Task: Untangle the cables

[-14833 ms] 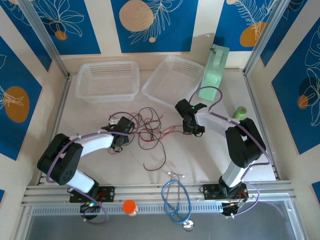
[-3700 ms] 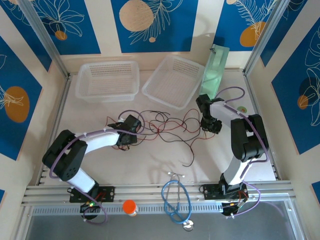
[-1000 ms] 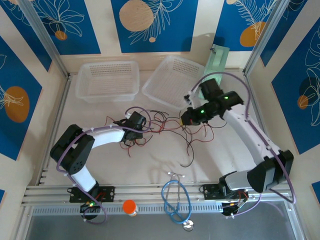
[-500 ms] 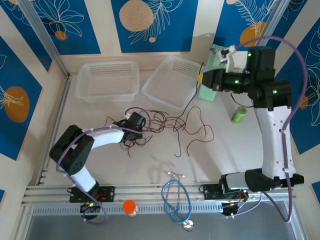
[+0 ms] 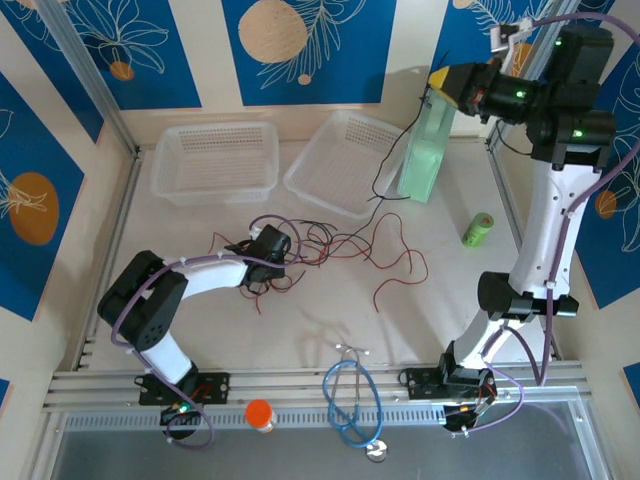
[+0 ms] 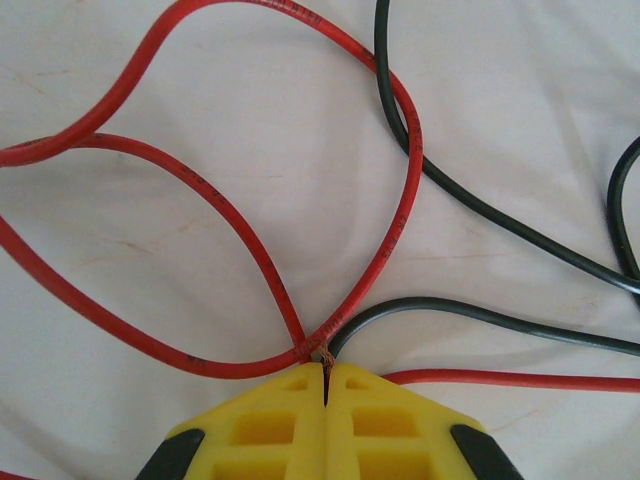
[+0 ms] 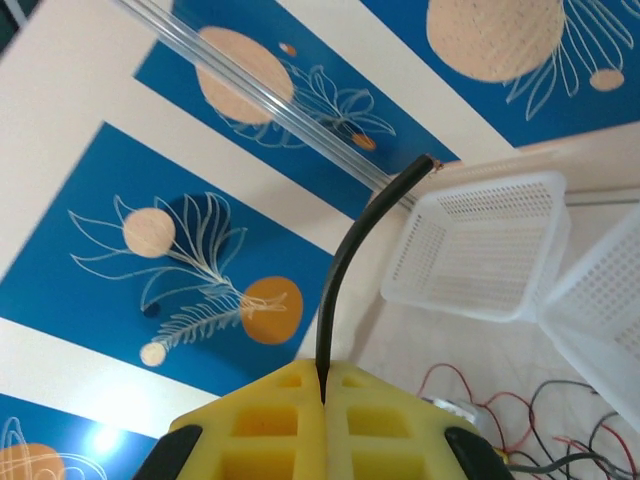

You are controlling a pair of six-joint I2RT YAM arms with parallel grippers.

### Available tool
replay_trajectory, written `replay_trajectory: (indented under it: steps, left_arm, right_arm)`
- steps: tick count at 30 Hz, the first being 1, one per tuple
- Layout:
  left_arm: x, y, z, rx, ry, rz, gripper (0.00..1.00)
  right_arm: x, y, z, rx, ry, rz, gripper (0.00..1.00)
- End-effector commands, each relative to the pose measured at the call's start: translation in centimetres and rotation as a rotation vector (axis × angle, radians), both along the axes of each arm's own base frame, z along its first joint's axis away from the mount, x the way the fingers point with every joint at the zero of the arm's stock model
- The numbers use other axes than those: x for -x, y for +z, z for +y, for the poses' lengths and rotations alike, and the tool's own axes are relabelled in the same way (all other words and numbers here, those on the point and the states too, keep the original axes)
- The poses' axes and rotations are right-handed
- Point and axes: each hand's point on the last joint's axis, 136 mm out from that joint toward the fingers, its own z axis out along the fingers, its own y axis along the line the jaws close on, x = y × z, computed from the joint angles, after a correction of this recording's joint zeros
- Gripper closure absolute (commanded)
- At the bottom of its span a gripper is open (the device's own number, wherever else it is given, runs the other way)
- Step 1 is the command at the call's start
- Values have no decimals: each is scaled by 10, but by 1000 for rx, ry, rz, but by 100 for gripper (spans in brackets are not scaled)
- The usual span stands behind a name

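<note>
Several thin red and black cables (image 5: 345, 243) lie tangled on the worktop (image 5: 300, 320), light and limp we judge, best held near ends: left gripper (image 6: 326, 375) clamps them there, right gripper (image 7: 322, 390) clamps one black cable (image 7: 328, 310) aloft.

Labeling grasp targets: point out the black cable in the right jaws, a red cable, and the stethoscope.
black cable (image 7: 325, 340), right wrist view, lower straight stretch
red cable (image 6: 412, 170), left wrist view, loop's right side
stethoscope (image 5: 376, 452), top view, chest piece
</note>
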Motion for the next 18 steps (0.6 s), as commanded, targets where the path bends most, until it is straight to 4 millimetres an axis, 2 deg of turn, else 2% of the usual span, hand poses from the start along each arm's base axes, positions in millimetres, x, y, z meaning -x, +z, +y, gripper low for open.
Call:
replay_trajectory:
  steps: [1,6,12,15,18]
  left_arm:
    - [39,-44,42,-155,37,171,100]
    - [41,-47,44,-155,43,174,100]
    - [40,-42,43,-154,36,162,100]
    - [32,-23,35,-127,4,120,100]
    - [19,18,15,-79,-75,30,100]
  right_arm:
    - [14,31,-5,-108,82,-2,100]
    - [15,58,-20,-152,71,-52,100]
    - [18,72,-24,-151,28,-110,100]
    - [27,77,-23,-130,5,-150,100]
    - [38,76,-19,-85,-36,-186,100]
